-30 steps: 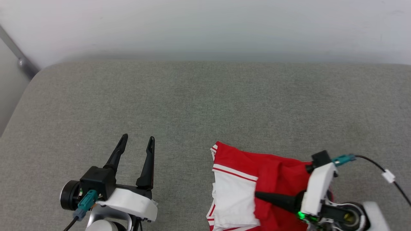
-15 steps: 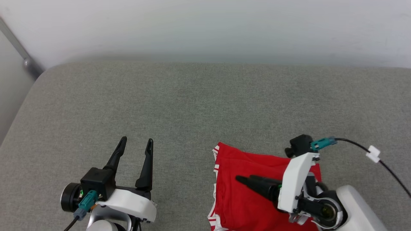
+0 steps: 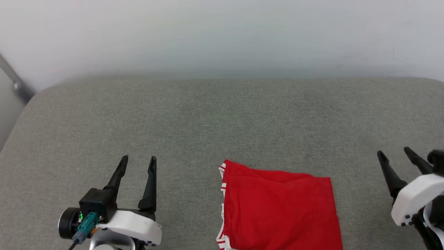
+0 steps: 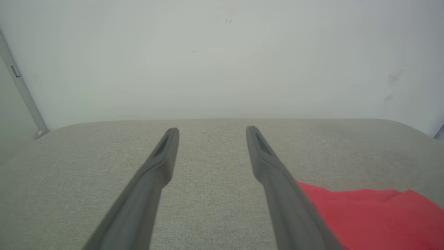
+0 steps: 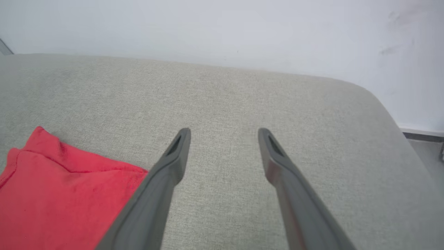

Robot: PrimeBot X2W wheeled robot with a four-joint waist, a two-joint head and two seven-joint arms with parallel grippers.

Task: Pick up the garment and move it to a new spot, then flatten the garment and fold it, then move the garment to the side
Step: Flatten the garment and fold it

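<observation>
The garment (image 3: pixel 279 210) lies folded into a red rectangle on the grey cushion, low and right of centre in the head view, with red-white striped trim along its left edge. Its red cloth also shows at the lower right of the left wrist view (image 4: pixel 374 215) and the lower left of the right wrist view (image 5: pixel 59 194). My left gripper (image 3: pixel 137 162) stands open to the garment's left, nothing between its fingers. At the garment's right, apart from it, my right gripper (image 3: pixel 394 153) is open and empty.
The grey cushion (image 3: pixel 215 118) spreads wide behind and left of the garment. A pale wall (image 3: pixel 222 31) runs along its far edge, with a grey metal bar (image 3: pixel 15 83) at the far left. The cushion's right corner rounds off (image 5: pixel 378 100) beside my right gripper.
My right gripper let go of the garment, opened, and drew back to the right. The white sleeve part got folded under red cloth, leaving a flat rectangle. The head camera shifted slightly.
</observation>
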